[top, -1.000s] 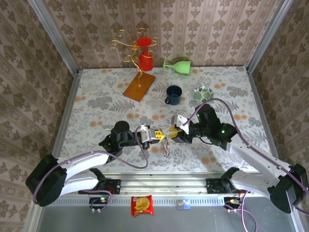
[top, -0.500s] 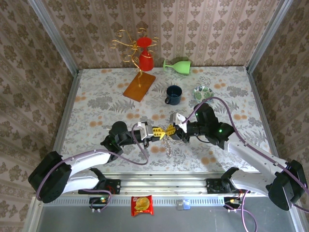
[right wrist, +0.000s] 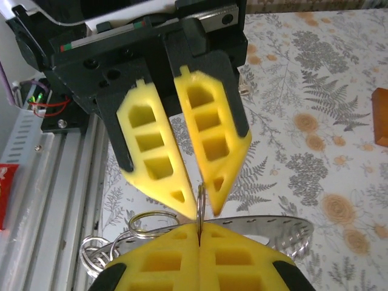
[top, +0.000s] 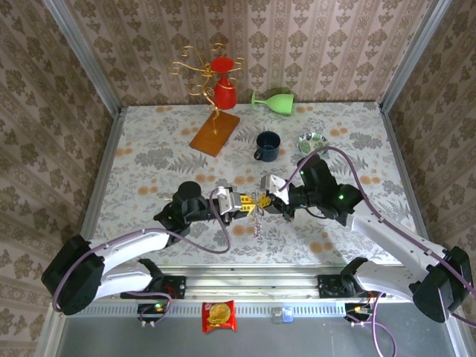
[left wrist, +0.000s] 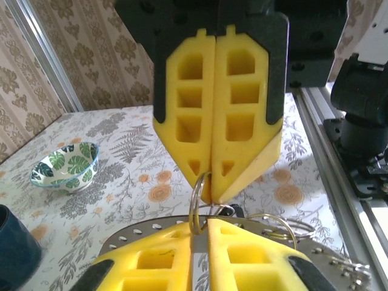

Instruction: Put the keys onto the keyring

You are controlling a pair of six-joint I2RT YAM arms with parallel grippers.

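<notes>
Over the middle of the table my two grippers meet tip to tip. My right gripper (top: 262, 201) (right wrist: 199, 233) is shut on a small wire ring (right wrist: 199, 203) (left wrist: 196, 206). That ring also passes between the fingers of my left gripper (top: 251, 202) (left wrist: 200, 236), which stand a narrow gap apart. Just beyond the fingertips lies the keyring (right wrist: 282, 227) (left wrist: 124, 233), flat, grey and perforated, with more wire loops (right wrist: 147, 219) (left wrist: 276, 223) beside it. A small metal bunch, probably the keys (top: 257, 223), dangles under the grippers; its pieces are too small to tell apart.
A dark blue mug (top: 267, 145) and a leaf-patterned bowl (top: 313, 142) (left wrist: 65, 167) stand behind the grippers. Further back are a green glass on its side (top: 274, 101) and a gold stand with a red cup (top: 223, 85) on an orange board (top: 214, 132). The metal rail (left wrist: 339, 157) runs along the near edge.
The grippers have stayed close together tip to tip. My right gripper has closed onto the small wire ring, and my left gripper's fingers have eased slightly apart.
</notes>
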